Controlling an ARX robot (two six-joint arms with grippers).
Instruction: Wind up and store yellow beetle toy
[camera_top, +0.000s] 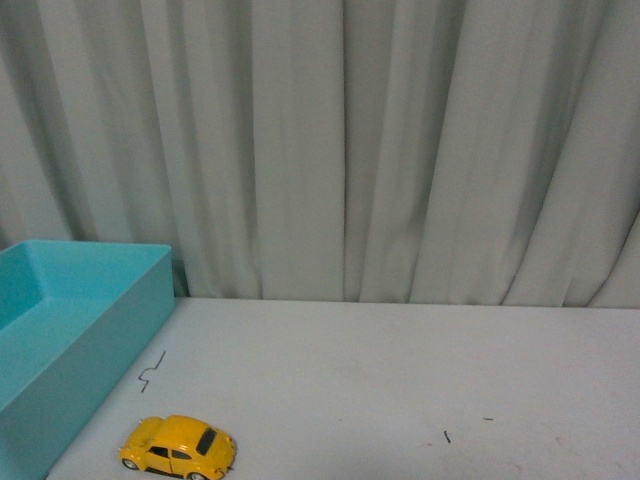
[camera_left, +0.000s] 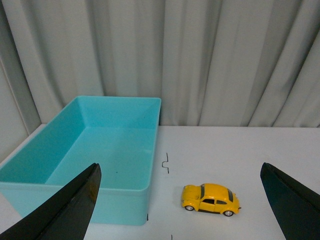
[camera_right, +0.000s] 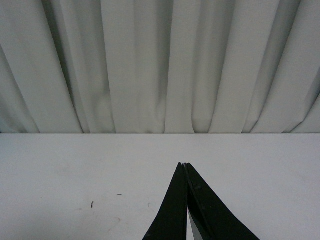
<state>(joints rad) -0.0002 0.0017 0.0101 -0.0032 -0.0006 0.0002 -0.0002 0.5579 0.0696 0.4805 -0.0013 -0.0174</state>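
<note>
At the far left of the table (camera_top: 400, 370) stands an open teal bin (camera_top: 100, 340). Just beside its near corner the yellow beetle toy (camera_top: 178, 447) sits on its wheels, long axis running left to right, nose apparently toward the bin. It is glossy yellow with dark windows and silver-hubbed black wheels. The left gripper (camera_left: 180, 167) faces toy and bin, fingers spread wide, holding nothing. Further right, the right gripper (camera_right: 183, 167) hangs low over the table, fingers pressed together.

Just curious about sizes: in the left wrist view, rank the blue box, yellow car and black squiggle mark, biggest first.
1. blue box
2. yellow beetle toy
3. squiggle mark
The gaps are plain; nearness changes nothing.
</note>
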